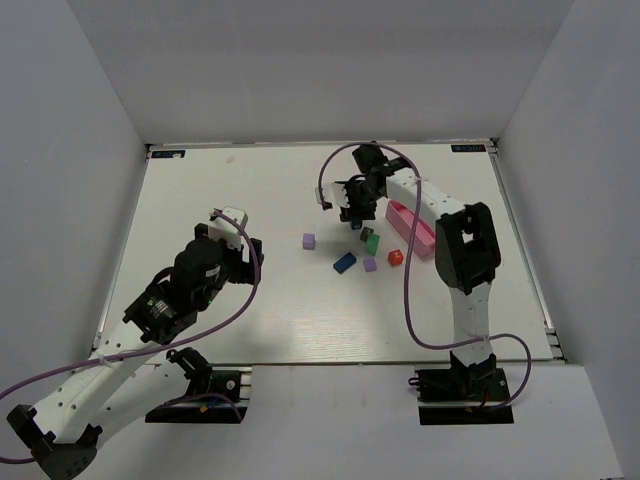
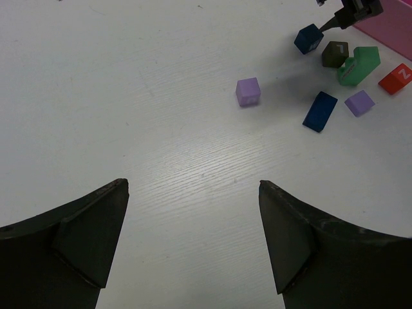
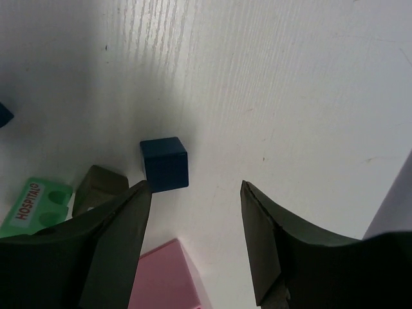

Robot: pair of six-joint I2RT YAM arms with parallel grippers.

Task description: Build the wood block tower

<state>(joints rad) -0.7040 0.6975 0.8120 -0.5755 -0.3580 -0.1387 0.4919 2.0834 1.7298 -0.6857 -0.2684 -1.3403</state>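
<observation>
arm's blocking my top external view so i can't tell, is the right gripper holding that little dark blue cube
Observer: No. The right wrist view shows the right gripper open and empty. The small dark blue wooden cube sits on the table just past one fingertip, not between the two.
Operator: ok what's right beside that cube
Observer: A dark olive wooden cube, then a green wooden block printed HOSPITAL.
Operator: left gripper got anything
Observer: No. The left wrist view shows the left gripper open over bare table, with the lilac wooden cube well ahead of it.
</observation>
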